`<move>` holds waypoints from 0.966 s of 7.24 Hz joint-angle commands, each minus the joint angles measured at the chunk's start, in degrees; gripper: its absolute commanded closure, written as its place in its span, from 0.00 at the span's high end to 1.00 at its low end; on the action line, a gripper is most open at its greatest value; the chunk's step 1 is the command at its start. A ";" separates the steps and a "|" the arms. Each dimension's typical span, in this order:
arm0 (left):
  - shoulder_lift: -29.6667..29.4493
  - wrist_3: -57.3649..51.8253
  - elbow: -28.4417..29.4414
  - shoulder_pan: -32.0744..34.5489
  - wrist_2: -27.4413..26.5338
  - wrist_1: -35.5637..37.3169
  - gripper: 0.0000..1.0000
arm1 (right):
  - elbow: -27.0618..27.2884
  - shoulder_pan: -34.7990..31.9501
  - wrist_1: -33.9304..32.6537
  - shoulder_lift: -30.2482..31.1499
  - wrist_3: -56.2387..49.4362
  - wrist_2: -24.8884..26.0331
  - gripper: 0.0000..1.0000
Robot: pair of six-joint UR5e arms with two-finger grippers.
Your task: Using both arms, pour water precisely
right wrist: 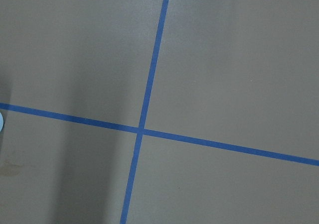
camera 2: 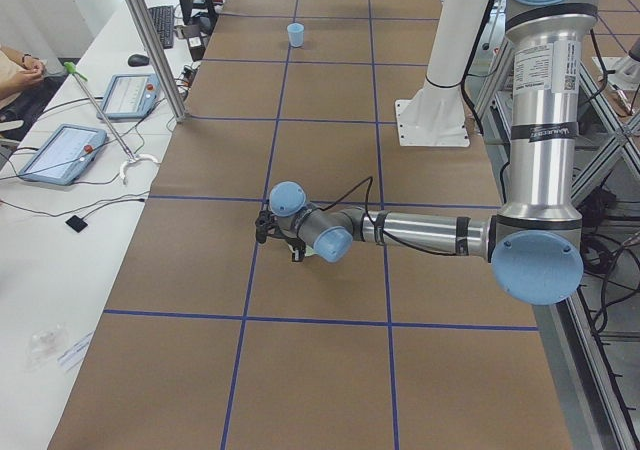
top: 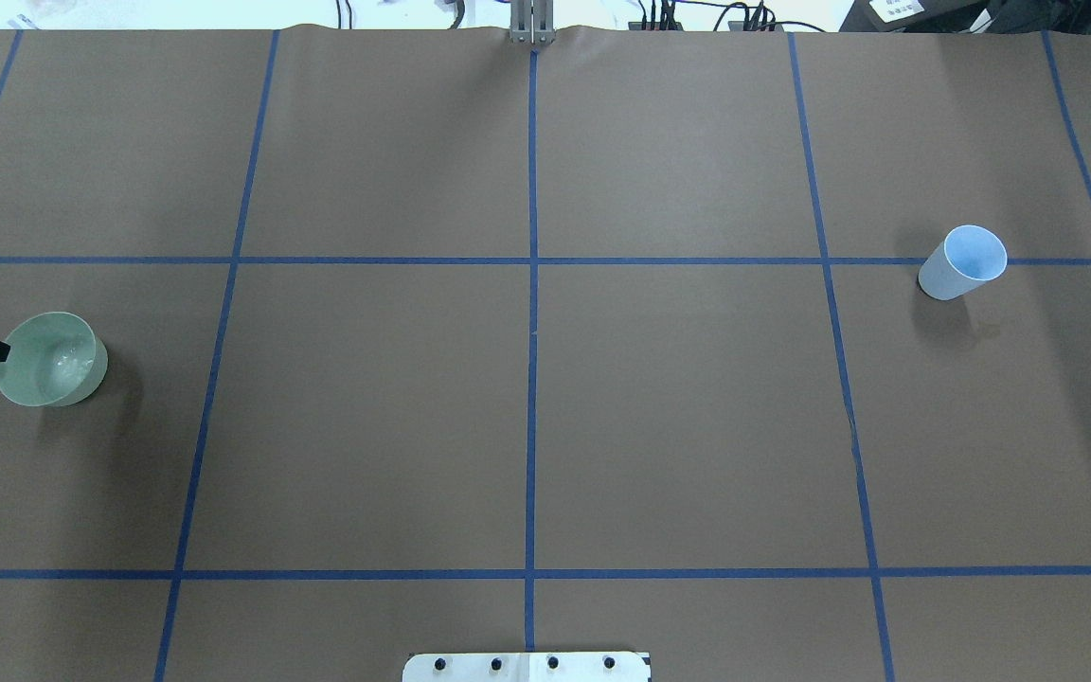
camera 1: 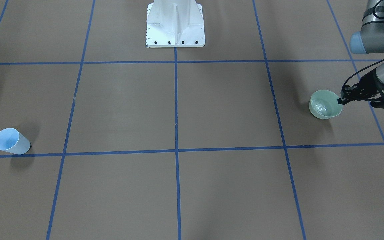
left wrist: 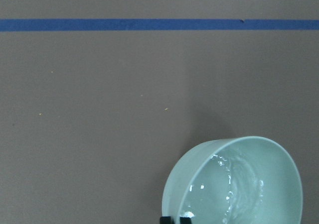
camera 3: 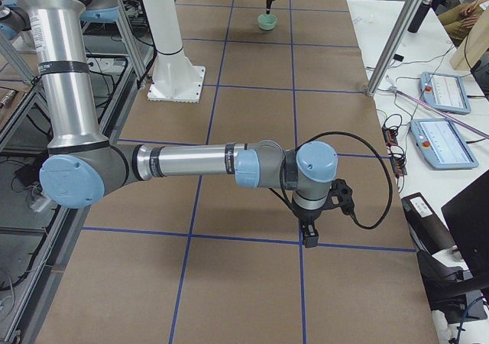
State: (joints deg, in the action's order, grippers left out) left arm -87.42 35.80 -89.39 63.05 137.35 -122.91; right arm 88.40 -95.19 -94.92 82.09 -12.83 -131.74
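Now, left fingers (camera 1: 343,99): pinching the outer rim of bowl (top: 34,341), far left on table (top: 678,407).
bowl: pale green, upright, water (top: 70,365) pooled inside.
cup (top: 962,262): pale blue, standing far right, well apart from bowl.
right fingers (camera 3: 309,239): high over table; spread wide.

No lettering could be read anywhere. Dark print ran down the upright tube of the near silver-grey left arm (camera 2: 545,100), too small to make out. At nine o'clock, the grey-framed tablet screens (camera 2: 62,152) were equally illegible.
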 commanded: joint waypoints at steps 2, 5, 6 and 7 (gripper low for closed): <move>-0.99 -0.46 -1.12 4.51 0.64 0.04 1.00 | 0.02 0.00 0.00 0.00 0.00 -0.01 1.00; -1.17 -11.40 -2.36 10.41 0.82 5.19 1.00 | -0.07 0.00 -0.09 0.00 0.00 -0.10 1.00; -1.87 -19.46 -3.84 13.39 0.47 12.36 1.00 | -0.07 0.00 -0.09 0.00 0.00 -0.10 1.00; -4.40 -28.24 -5.34 17.50 0.03 22.27 1.00 | -0.07 0.00 -0.09 0.00 0.00 -0.10 1.00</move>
State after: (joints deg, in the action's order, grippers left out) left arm -89.61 17.82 -92.97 76.07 137.83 -111.27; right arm 88.35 -95.18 -95.00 82.09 -12.83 -131.84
